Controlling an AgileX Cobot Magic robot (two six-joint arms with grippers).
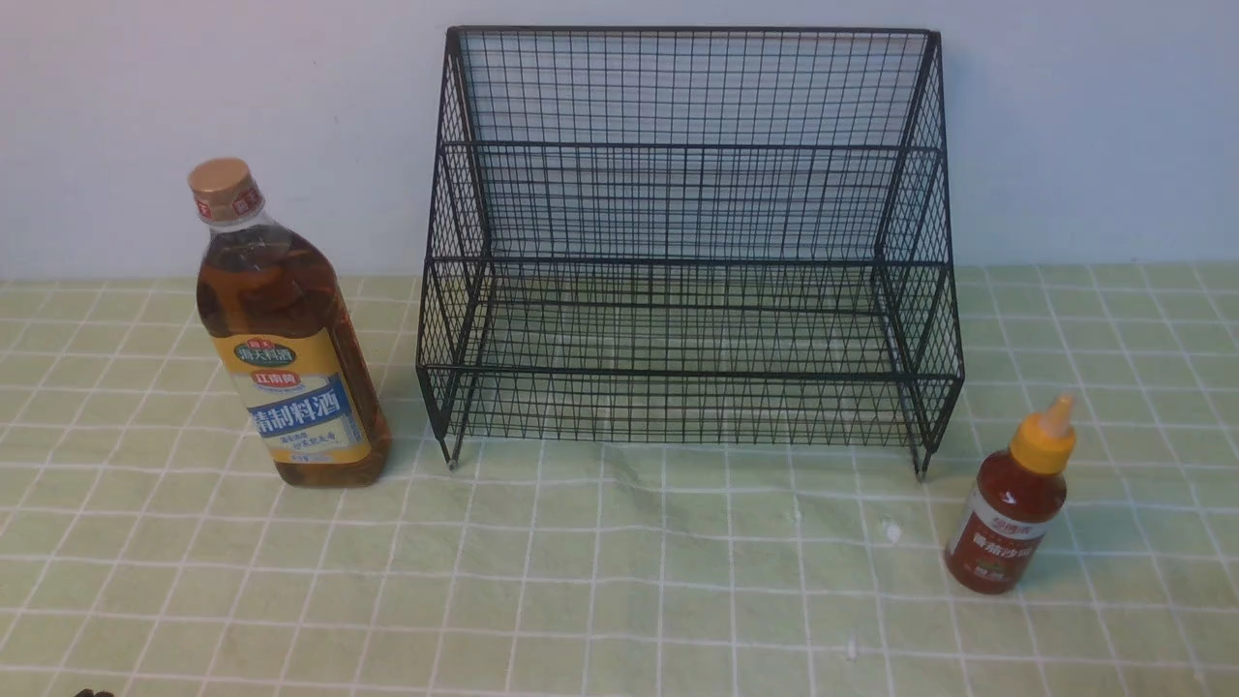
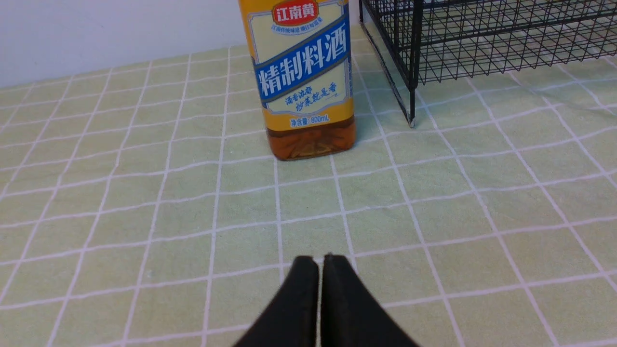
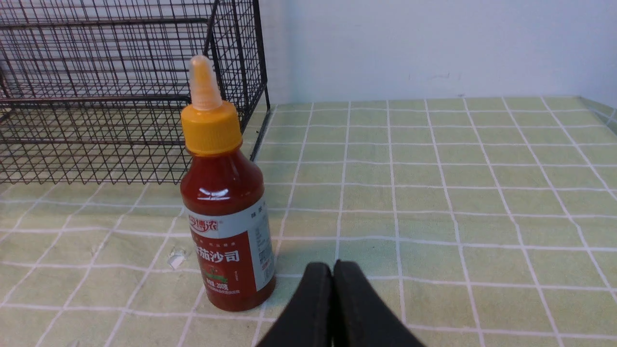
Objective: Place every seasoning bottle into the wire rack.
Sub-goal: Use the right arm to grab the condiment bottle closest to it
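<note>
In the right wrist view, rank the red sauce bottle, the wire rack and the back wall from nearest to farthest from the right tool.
1. The red sauce bottle, upright just ahead of the right tool.
2. The wire rack, behind the bottle.
3. The back wall, at the table's far edge.

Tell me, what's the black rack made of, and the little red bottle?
The wire rack looks like metal wire coated black: a see-through grid of rods. The red sauce bottle seems glossy plastic, maybe glass: light glints on its shoulder. Its yellow cap looks plastic.
</note>
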